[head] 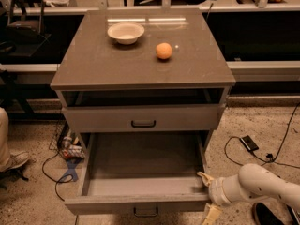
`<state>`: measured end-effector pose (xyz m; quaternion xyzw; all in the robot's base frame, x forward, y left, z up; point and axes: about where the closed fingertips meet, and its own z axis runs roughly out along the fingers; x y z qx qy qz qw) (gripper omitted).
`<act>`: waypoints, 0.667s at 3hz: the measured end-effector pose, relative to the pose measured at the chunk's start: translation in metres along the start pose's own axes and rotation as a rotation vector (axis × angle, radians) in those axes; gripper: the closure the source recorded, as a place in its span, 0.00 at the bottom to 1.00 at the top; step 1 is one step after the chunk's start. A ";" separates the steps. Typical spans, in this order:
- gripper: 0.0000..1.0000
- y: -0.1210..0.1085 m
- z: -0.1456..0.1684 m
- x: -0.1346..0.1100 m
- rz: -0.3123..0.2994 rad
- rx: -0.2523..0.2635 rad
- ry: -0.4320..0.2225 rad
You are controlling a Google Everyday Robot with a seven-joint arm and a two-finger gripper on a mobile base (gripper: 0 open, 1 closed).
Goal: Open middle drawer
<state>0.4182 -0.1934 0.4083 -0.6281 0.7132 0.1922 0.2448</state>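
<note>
The middle drawer (140, 205) is the wide grey drawer pulled far out of the cabinet, with its deep grey box empty and its dark bar handle (146, 213) at the centre of the front. My gripper (207, 196) is at the drawer's front right corner. One pale finger (203, 176) points up over the front panel's top edge, and the other (211, 214) hangs in front of the panel. The fingers are spread apart and hold nothing.
The grey drawer above (143, 118) is closed. A white bowl (125, 32) and an orange (163, 50) sit on the cabinet top (93, 64). Cables (243, 158) and a small black device (249, 143) lie on the floor to the right, with clutter (69, 146) and a person's shoe (14, 161) to the left.
</note>
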 end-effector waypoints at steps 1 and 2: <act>0.00 -0.011 -0.032 -0.024 -0.055 0.031 -0.091; 0.00 -0.017 -0.087 -0.061 -0.127 0.099 -0.113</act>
